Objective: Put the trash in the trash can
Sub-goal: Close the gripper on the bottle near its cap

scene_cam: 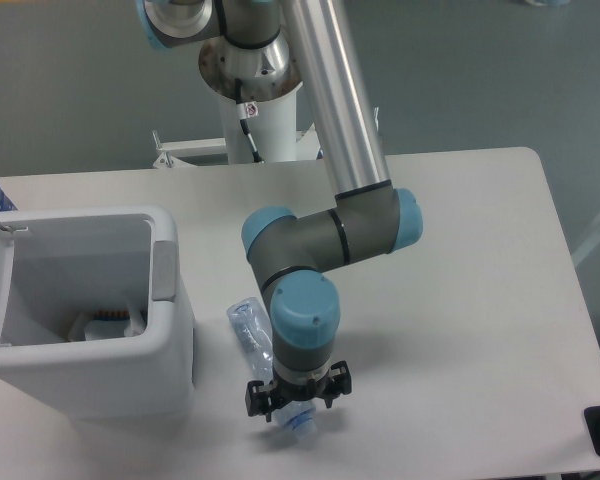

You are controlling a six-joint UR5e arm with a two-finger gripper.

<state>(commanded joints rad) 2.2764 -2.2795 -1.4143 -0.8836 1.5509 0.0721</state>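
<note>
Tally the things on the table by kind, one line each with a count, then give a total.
Plastic bottle: 1
Trash can: 1
Items inside the can: present, too unclear to count
Total: 2
</note>
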